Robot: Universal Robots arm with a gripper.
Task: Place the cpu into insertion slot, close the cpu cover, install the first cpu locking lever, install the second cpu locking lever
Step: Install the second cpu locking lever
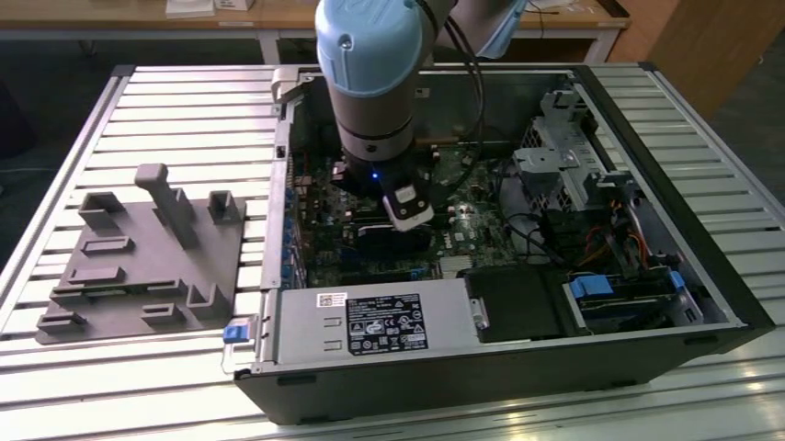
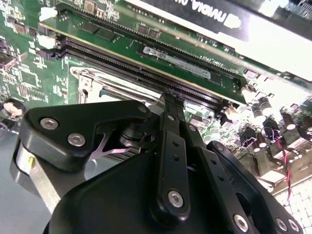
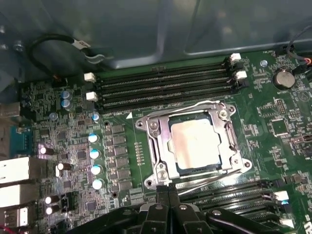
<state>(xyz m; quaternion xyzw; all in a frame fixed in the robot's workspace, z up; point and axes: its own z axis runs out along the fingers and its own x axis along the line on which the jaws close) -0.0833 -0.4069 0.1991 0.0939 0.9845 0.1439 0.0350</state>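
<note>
The cpu [image 3: 197, 141], a dull silver square, lies in the socket on the green motherboard [image 3: 273, 126]. The cpu cover [image 3: 160, 146], a silvery frame with a big window, lies flat around it. One thin wire lever [image 3: 195, 105] runs along the socket's far edge, and another [image 3: 214, 176] runs along the edge nearest the gripper. My gripper [image 3: 168, 191] is shut, fingertips together at the socket's edge beside that nearer lever; nothing shows between them. In the second wrist view the gripper's [image 2: 168, 97] black fingers reach the socket corner [image 2: 87, 80]. In the exterior view the gripper [image 1: 399, 216] hangs inside the open computer case [image 1: 687, 276].
Black memory slots [image 3: 161, 83] flank the socket. A long black card [image 2: 234, 19] stands close to the gripper. The power supply [image 1: 368, 322], drive cage [image 1: 564, 156] and cables [image 1: 613, 239] crowd the case. A grey fixture [image 1: 135, 266] sits on the slatted table.
</note>
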